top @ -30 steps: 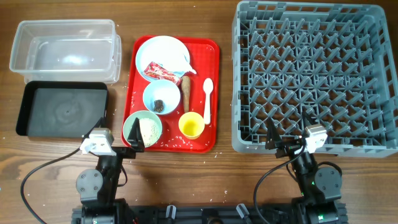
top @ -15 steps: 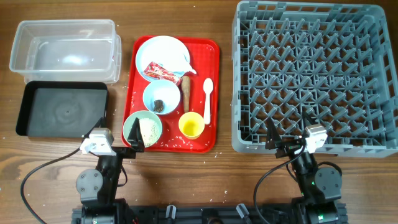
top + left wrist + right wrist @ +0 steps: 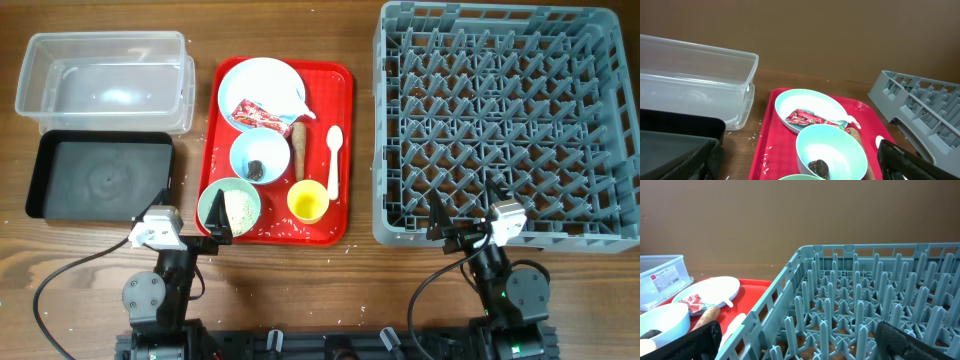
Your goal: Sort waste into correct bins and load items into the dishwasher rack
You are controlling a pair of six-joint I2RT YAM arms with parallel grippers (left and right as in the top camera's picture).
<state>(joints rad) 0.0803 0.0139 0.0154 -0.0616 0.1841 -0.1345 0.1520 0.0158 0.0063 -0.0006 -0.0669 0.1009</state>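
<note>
The red tray (image 3: pixel 340 90) holds a pale blue plate (image 3: pixel 262 80) with a red-and-white wrapper (image 3: pixel 258 117), a blue bowl (image 3: pixel 259 157) with a dark scrap (image 3: pixel 818 167), a brown stick (image 3: pixel 299 150), a white spoon (image 3: pixel 334 160), a yellow cup (image 3: pixel 308 201) and a mint bowl (image 3: pixel 215 200) with a whitish heap. Rice grains (image 3: pixel 285 228) lie loose on the tray. My left gripper (image 3: pixel 192 215) is open and empty at the tray's near left corner. My right gripper (image 3: pixel 465 215) is open and empty at the near edge of the grey rack (image 3: pixel 497 12).
The clear tub (image 3: pixel 105 38) stands at the far left, with the black tray (image 3: pixel 100 180) in front of it; both hold nothing. A few rice grains lie on the wood beside the red tray (image 3: pixel 772 145).
</note>
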